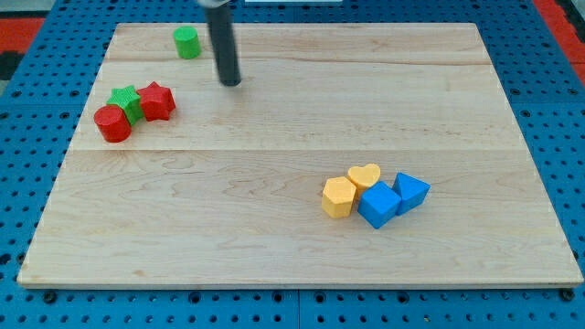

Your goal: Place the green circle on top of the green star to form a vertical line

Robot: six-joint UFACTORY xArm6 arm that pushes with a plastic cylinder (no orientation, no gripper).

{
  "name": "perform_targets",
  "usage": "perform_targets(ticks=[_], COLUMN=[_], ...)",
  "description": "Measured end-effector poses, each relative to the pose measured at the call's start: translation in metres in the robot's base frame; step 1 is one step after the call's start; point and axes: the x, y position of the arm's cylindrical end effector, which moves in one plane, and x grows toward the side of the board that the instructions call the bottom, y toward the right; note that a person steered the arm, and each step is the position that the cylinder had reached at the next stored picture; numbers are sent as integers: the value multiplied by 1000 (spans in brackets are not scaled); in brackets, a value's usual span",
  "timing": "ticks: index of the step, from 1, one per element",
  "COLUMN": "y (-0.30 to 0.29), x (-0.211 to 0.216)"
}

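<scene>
The green circle [186,41] sits near the view's top left of the wooden board [292,228]. The green star [125,100] lies lower left of it, wedged between a red circle [113,123] and a red star [156,100], touching both. My tip [230,82] is down on the board, to the right of and a little below the green circle, apart from it, and to the upper right of the red star.
A cluster lies at the view's lower right: a yellow hexagon [338,196], a yellow heart [365,175], a blue cube [377,205] and a blue block [411,191]. Blue pegboard surrounds the board.
</scene>
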Motion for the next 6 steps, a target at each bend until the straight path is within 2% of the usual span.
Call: perform_targets(ticks=[1, 2, 4, 6], y=[28, 6, -78, -84], x=[-76, -98, -92, -14])
